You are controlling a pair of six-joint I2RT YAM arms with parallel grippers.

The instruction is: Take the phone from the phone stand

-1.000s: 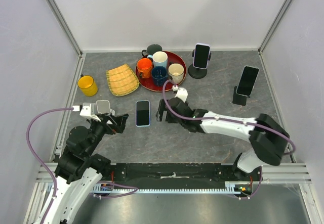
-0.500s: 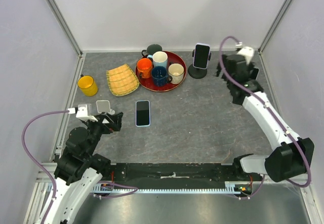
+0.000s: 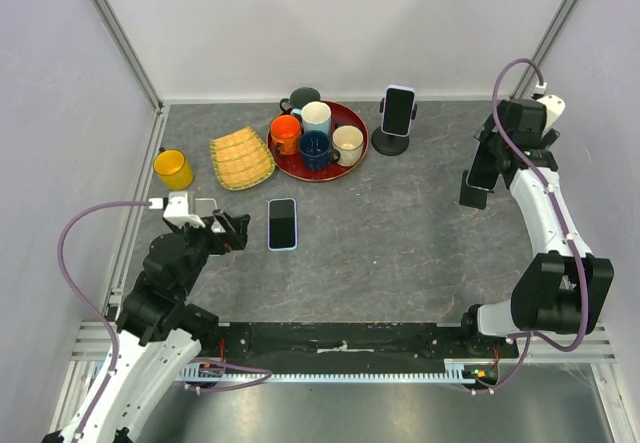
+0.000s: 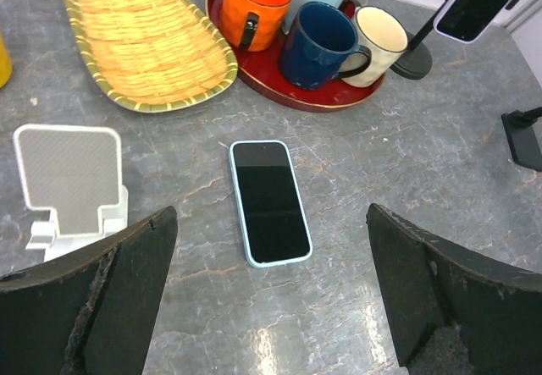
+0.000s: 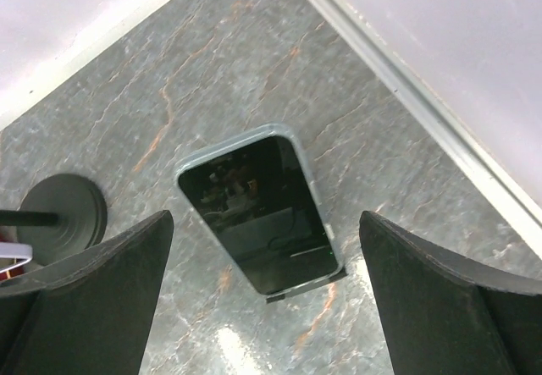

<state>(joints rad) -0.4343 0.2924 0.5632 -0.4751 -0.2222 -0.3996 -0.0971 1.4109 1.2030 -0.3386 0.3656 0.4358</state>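
Observation:
A dark phone in a clear case (image 5: 258, 218) leans on a small black stand (image 3: 472, 195) at the right of the table. My right gripper (image 5: 266, 248) is open right above it, one finger on each side, not touching; in the top view (image 3: 498, 149) it partly hides the phone. A second phone (image 3: 398, 109) sits in a round-based stand (image 3: 391, 144) at the back. A third phone with a light blue case (image 4: 269, 201) lies flat on the table. My left gripper (image 4: 271, 214) is open and empty just short of it, beside an empty white stand (image 4: 68, 180).
A red tray (image 3: 357, 153) with several mugs stands at the back centre, with a dark mug (image 3: 303, 97) behind it. A woven bamboo tray (image 3: 241, 158) and a yellow cup (image 3: 173, 169) are at the back left. The right wall rail (image 5: 406, 96) runs close to the right gripper.
My right arm has swung from the middle of the table to the far right and now hovers over the phone on the black stand. The left arm shifted only slightly.

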